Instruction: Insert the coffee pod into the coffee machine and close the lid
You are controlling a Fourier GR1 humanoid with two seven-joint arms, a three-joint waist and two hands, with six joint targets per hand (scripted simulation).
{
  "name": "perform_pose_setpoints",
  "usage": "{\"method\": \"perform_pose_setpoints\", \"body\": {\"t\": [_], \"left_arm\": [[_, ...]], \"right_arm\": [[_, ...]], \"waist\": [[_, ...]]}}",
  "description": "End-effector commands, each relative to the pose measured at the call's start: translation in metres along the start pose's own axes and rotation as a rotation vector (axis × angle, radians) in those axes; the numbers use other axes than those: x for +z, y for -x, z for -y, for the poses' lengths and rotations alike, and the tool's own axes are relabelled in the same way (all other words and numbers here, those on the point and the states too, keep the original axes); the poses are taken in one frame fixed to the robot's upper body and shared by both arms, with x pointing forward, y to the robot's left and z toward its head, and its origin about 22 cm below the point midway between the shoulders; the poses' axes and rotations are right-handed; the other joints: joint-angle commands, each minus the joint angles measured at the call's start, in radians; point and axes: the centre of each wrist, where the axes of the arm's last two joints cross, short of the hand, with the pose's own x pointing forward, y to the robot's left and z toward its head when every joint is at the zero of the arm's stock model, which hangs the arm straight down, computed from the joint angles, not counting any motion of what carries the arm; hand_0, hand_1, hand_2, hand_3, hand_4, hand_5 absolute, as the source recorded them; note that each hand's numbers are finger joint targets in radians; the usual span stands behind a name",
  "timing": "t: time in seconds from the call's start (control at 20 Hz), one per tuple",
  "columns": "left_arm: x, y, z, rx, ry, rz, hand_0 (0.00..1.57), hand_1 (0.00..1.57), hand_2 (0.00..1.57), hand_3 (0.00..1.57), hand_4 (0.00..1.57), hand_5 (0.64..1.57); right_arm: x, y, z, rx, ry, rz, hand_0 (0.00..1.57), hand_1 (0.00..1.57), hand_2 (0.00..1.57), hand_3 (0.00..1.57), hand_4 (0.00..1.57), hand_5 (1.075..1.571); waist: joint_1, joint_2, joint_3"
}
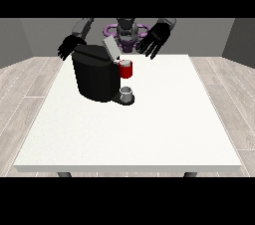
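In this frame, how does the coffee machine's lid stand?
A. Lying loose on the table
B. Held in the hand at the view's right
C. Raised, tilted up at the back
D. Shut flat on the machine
C: the grey lid stands tilted up above the black coffee machine, with the red pod holder exposed below it.

Black coffee machine (pixel 94 77), grey lid (pixel 110 48) raised, red front (pixel 126 70).

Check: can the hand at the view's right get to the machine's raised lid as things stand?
Probably yes. That hand is open, hanging above the table just right of the lid, with nothing visible between them.
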Motion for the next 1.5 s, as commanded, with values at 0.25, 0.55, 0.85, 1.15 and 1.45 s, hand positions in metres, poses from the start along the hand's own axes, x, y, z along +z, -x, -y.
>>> {"method": "perform_pose_setpoints", "body": {"t": [0.25, 0.55, 0.85, 1.15, 1.45], "left_arm": [[0.023, 0.037, 0.099, 0.638, -0.027, -0.026, 0.00, 0.00, 0.00, 0.00, 0.26, 1.571], [0.065, 0.073, 0.153, 0.793, -0.049, -0.095, 0.00, 0.00, 0.00, 0.00, 0.00, 1.571], [0.080, 0.070, 0.190, 0.928, -0.027, -0.202, 0.00, 0.00, 0.00, 0.00, 0.09, 1.571], [0.108, 0.073, 0.224, 1.031, -0.006, -0.170, 0.00, 0.00, 0.00, 0.00, 0.00, 1.571], [0.119, 0.075, 0.219, 1.070, -0.029, -0.178, 0.00, 0.00, 0.00, 0.00, 0.00, 1.571]], "right_arm": [[0.031, 0.032, 0.034, 0.018, 0.099, -0.125, 0.00, 0.00, 0.00, 0.00, 0.42, 1.571], [0.059, 0.046, 0.034, 0.042, 0.072, -0.152, 0.00, 0.00, 0.00, 0.00, 0.49, 1.571], [0.035, 0.007, 0.027, 0.049, -0.072, -0.103, 0.00, 0.00, 0.00, 0.00, 0.37, 1.571], [0.009, -0.036, 0.038, 0.097, -0.129, -0.039, 0.00, 0.00, 0.00, 0.00, 0.04, 1.571], [0.004, -0.047, 0.018, 0.104, -0.232, 0.021, 0.00, 0.00, 0.00, 0.00, 0.00, 1.571]], "waist": [[0.111, -0.216, -0.0032], [0.151, -0.320, -0.0012], [0.185, -0.385, -0.0009], [0.256, -0.406, -0.0006], [0.286, -0.348, -0.0003]]}}
